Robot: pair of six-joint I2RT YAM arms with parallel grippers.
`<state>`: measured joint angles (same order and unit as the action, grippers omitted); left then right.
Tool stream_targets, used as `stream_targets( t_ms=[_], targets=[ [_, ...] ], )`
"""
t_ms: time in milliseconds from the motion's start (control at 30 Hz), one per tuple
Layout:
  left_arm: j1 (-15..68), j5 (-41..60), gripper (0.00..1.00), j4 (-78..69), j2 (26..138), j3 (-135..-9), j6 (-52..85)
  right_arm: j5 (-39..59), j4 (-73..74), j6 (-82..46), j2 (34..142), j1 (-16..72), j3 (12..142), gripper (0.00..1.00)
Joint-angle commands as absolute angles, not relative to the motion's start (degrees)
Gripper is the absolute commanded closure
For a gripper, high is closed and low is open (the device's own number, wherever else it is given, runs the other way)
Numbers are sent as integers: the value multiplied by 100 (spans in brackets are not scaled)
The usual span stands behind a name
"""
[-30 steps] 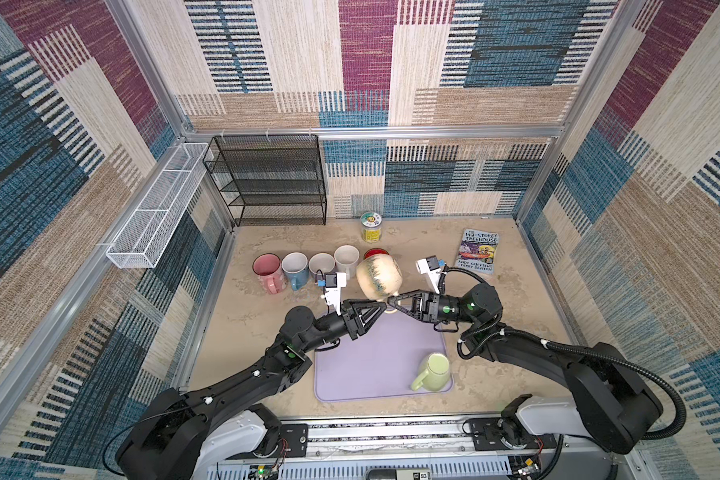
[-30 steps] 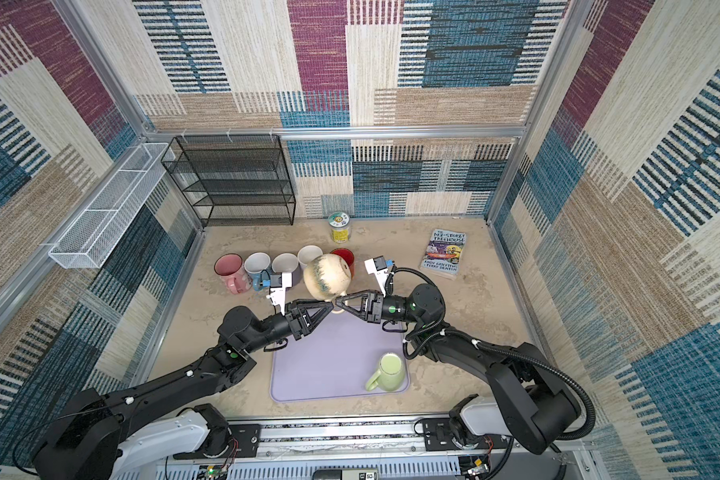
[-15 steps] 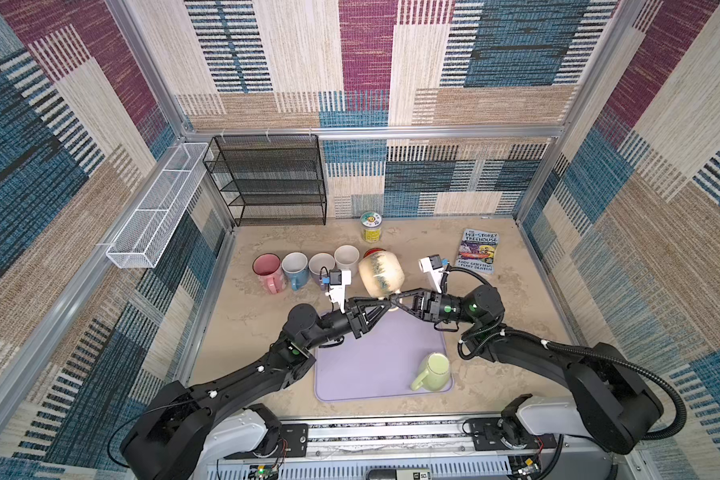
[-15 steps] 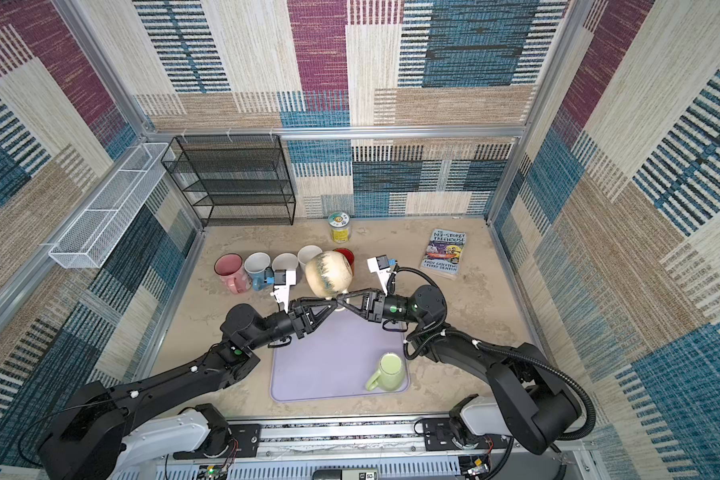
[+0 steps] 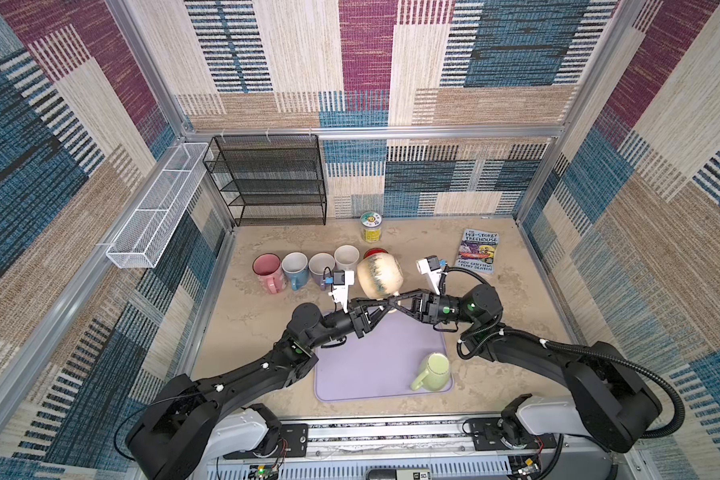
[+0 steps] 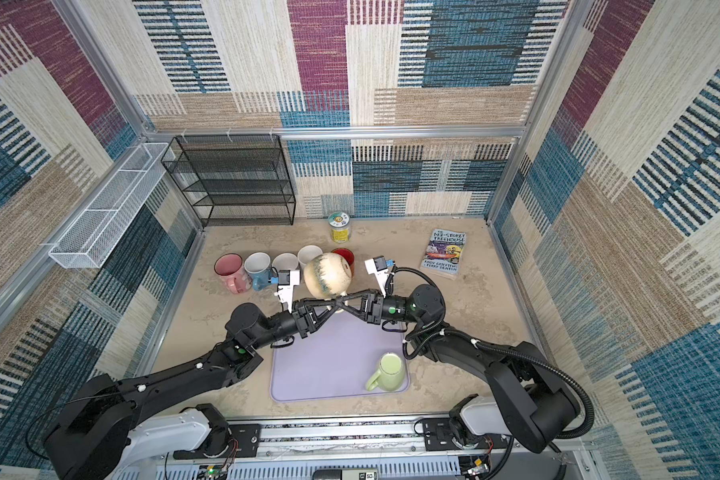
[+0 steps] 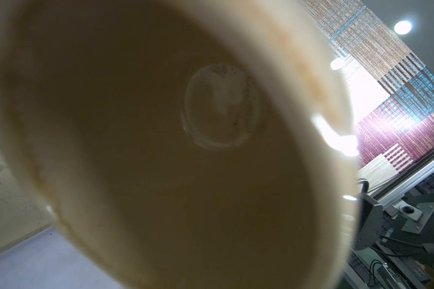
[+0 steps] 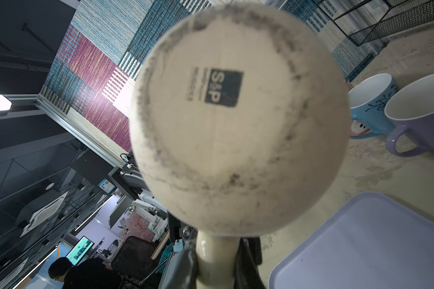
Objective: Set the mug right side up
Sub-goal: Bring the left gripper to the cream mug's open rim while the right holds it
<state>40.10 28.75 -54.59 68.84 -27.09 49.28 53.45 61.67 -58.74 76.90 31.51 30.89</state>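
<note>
underneath, cream mug (image 8: 238, 130) reads "s&p"; book (image 5: 479, 251) says "143-storey treehouse".

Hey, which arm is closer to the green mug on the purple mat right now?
Right. The right arm passes beside the green mug, just off the purple mat. The left arm is at the mat's opposite side. Both reach the cream mug.

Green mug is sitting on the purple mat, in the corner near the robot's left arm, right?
Not quite. The green mug is on the purple mat, but in the corner near the right arm, not the left one. Both top views show it.
</note>
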Motion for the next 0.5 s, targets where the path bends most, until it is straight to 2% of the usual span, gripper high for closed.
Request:
stream_targets(
  t_ms=[0,167,233,467],
  targets=[
    [4008,2880,75,-5887,6926,-2804,4790,5705,6372,-5912,7682,3189,3128,100],
    [4008,2870,88,-5871,6905,-2779,4788,5687,6249,-5810,7651,3190,3129,100],
    [4008,2840,98,-5854,6881,-2751,4777,5670,6219,-5779,7655,3190,3120,100],
    [4008,2753,100,-5746,6751,-2647,4731,5561,5742,-5480,7617,3182,3205,100]
  ],
)
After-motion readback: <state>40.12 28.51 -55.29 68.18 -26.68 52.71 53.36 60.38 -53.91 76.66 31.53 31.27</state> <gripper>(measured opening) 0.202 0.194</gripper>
